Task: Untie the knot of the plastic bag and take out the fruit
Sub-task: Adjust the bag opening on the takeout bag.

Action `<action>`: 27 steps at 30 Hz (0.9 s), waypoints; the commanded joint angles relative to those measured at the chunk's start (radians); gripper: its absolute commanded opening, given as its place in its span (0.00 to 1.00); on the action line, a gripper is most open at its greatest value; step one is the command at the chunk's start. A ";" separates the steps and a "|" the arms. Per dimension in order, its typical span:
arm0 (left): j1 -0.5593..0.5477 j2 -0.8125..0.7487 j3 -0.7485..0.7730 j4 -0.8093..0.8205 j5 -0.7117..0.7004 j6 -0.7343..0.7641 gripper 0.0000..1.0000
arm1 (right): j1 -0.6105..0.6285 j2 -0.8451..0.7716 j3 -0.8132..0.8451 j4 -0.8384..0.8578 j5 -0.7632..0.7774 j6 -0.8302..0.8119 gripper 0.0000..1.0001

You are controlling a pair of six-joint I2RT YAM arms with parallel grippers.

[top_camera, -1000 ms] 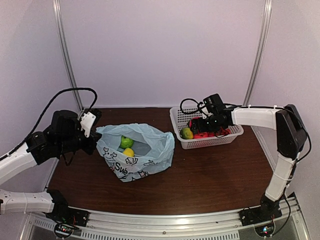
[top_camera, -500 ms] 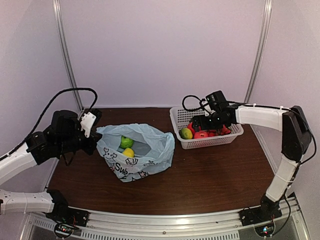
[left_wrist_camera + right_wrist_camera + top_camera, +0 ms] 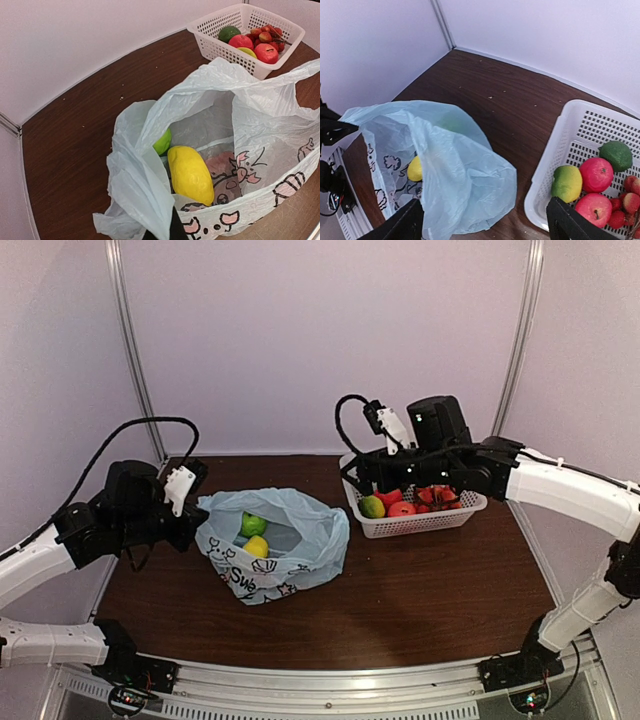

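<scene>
Nearest me, the left arm's fingers (image 3: pixel 172 231) are closed on the left rim of the thin translucent pale blue plastic bag (image 3: pixel 300 550), which is printed with black cartoon drawings. They lift that rim so the mouth gapes. I judge this hold is meant to keep the opening clear for the other arm. No knot shows, and the handles lie loose.

Inside I count two fruits, touching: one yellow oblong fruit (image 3: pixel 190 175) and one green round fruit (image 3: pixel 163 142).

Beyond, on the brown wooden counter (image 3: pixel 430 580), stands one white perforated plastic basket (image 3: pixel 455 518). It holds four larger fruits (image 3: pixel 596 174) (two red, one dark green, one yellow-green) beside one cluster of small red ones (image 3: pixel 627 200).

The right arm's fingers (image 3: pixel 360 473) hang spread and empty above the basket's left end, facing the bag.
</scene>
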 commanded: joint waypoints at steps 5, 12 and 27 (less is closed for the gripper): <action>0.008 -0.002 0.010 0.030 0.044 -0.018 0.00 | 0.215 0.107 0.082 0.078 -0.012 0.042 0.77; 0.007 -0.022 -0.018 0.021 0.074 -0.103 0.00 | 0.315 0.275 0.189 0.117 -0.040 0.054 0.72; 0.005 -0.132 -0.174 0.125 0.120 -0.380 0.00 | 0.386 0.610 0.224 0.199 -0.110 0.063 0.70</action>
